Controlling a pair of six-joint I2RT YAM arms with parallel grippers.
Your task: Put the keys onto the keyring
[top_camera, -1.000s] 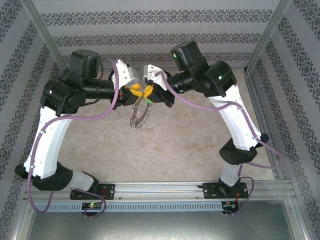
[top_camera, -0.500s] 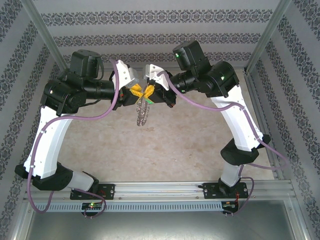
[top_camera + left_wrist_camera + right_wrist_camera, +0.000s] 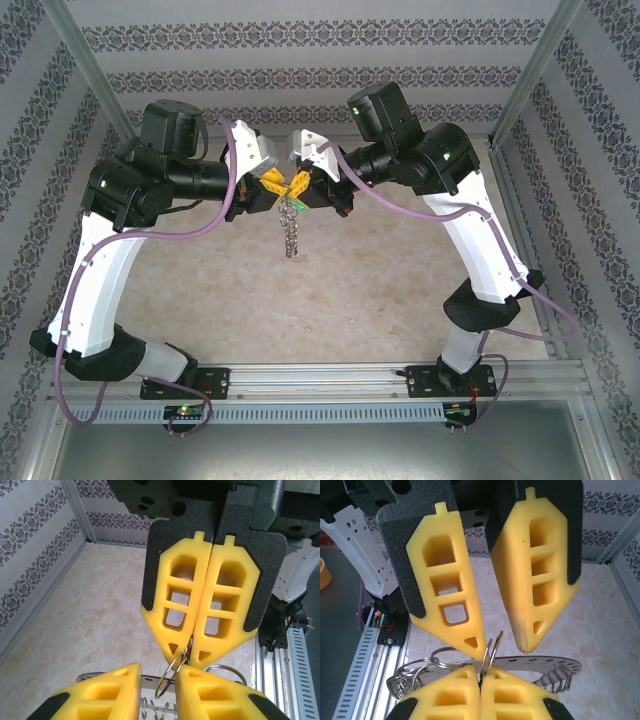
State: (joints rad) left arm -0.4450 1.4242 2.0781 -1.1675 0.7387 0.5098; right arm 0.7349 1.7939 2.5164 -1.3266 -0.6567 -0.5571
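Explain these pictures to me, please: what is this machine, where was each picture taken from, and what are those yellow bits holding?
These are two robot arms bolted to the near edge of a table. The overhead picture looks down on both. The other two come from small cameras on the wrists, each looking along its own yellow fingers. The arms meet in mid-air. The right gripper is shut on a thin wire ring. The left gripper has its jaws apart, one on each side of that ring. Below them hangs the keyring, a flat grey metal ring fringed with wire loops, hanging above the table.
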